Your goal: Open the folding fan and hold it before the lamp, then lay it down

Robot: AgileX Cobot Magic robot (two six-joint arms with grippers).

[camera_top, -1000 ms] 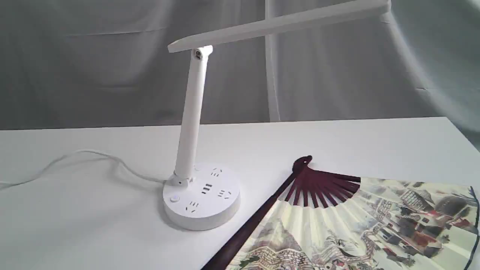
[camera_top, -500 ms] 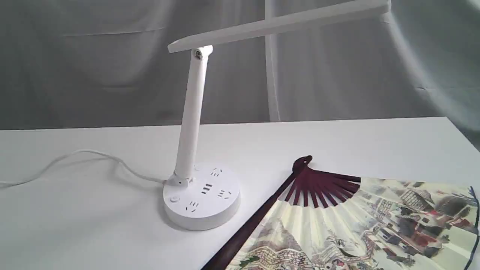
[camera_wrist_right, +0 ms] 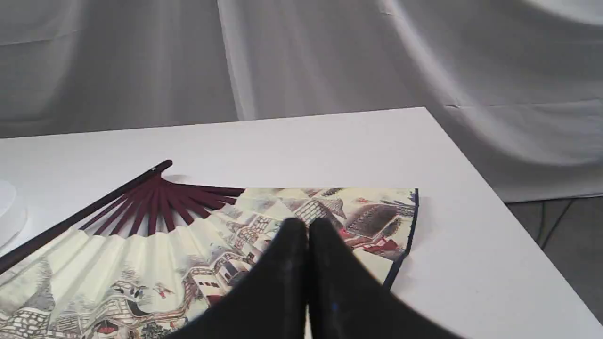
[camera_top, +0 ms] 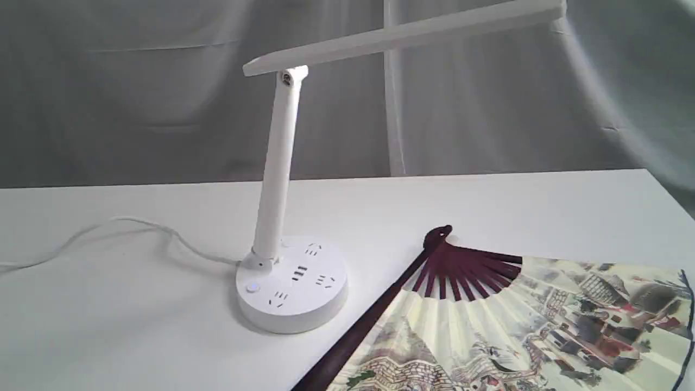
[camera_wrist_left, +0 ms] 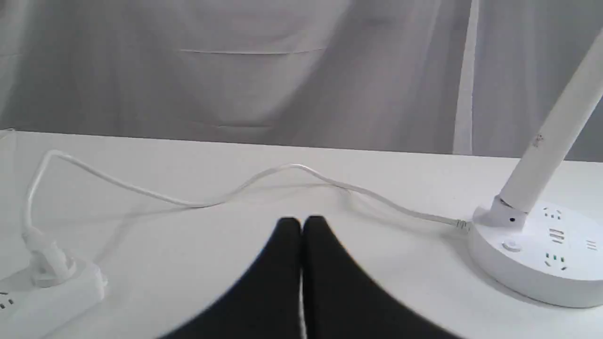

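The folding fan [camera_top: 510, 326] lies spread open and flat on the white table [camera_top: 488, 201], maroon ribs meeting at its pivot, painted cream leaf running off the lower right. To its left stands the white lamp [camera_top: 277, 179] on its round socket base, bar head overhead. Neither gripper shows in the exterior view. My left gripper [camera_wrist_left: 301, 223] is shut and empty above bare table, apart from the lamp [camera_wrist_left: 541, 254]. My right gripper [camera_wrist_right: 307, 226] is shut and empty, hovering over the fan [camera_wrist_right: 198, 240] without holding it.
The lamp's white cord [camera_wrist_left: 235, 188] snakes across the table to a white power strip [camera_wrist_left: 42, 292] near the left arm. The table's right edge [camera_wrist_right: 494, 207] drops off beside the fan. A grey cloth backdrop [camera_top: 163, 92] hangs behind.
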